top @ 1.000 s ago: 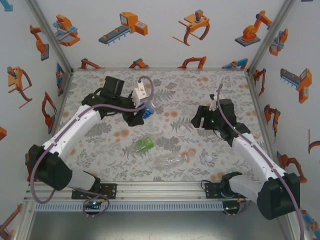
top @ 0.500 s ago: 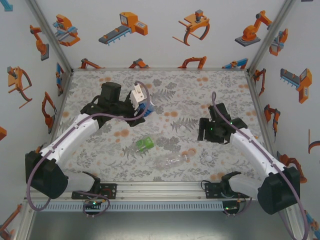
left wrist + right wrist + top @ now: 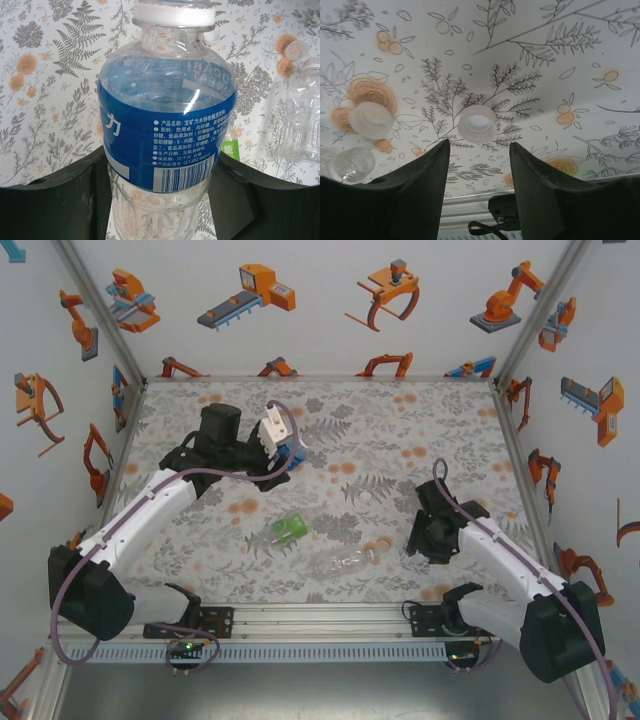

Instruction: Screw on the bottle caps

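The left gripper point(image 3: 159, 175), at 10 o'clock on the fern-and-flower printed mat point(image 3: 340, 415), has its black jaws clamped on the ribbed lower body of the clear plastic bottle with the glossy blue label point(image 3: 165, 115), no screw cap sitting on its neck. The right gripper point(image 3: 479, 144), at the mat's 4 o'clock, has its jaws partly apart and empty. A round translucent white cap point(image 3: 477, 123) lies flat just beyond the tips, and a second round cap point(image 3: 371, 120) lies at its 9 o'clock on an orange flower.

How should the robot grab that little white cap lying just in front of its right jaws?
Probably by its round side wall, coming straight down from above. The cap lies flat on the mat, low and round, so the right gripper should set its jaws astride it and pinch opposite sides.
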